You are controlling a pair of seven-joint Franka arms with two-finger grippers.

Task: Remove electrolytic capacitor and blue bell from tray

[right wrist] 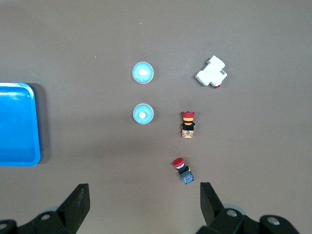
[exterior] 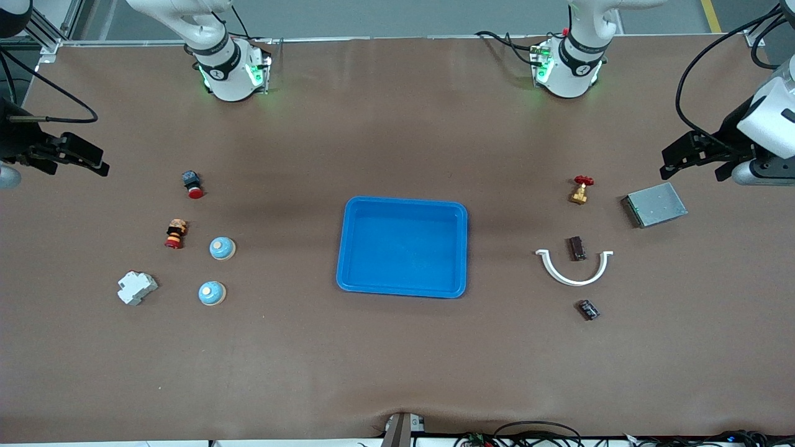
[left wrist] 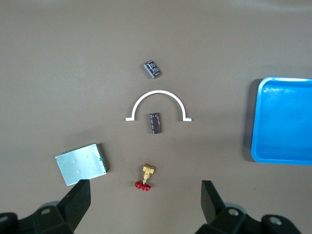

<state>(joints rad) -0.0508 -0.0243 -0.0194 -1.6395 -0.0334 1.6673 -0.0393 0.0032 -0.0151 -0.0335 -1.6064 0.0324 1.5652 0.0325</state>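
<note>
Meanwhile, both grippers are being held wide open w/ nothing gripped; left gripper (exterior: pixel 692 162) near metal plate (exterior: pixel 656 205); right gripper (exterior: pixel 74 158) at the right arm's table end; capacitors (exterior: pixel 589 309), bells (exterior: pixel 222 248) are being left untouched beside blue tray (exterior: pixel 402 287).

blue tray (left wrist: pixel 282 124) cut by both wrist views' edges | markings unreadable

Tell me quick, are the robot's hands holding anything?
Left hand: open, holding nothing, above the table.
Right hand: open, holding nothing, above the table.

We're seeing even, soft overhead light falling on the tabletop (exterior: pixel 397 372), faint shadows spreading, everything staying sharp, no glare.
</note>
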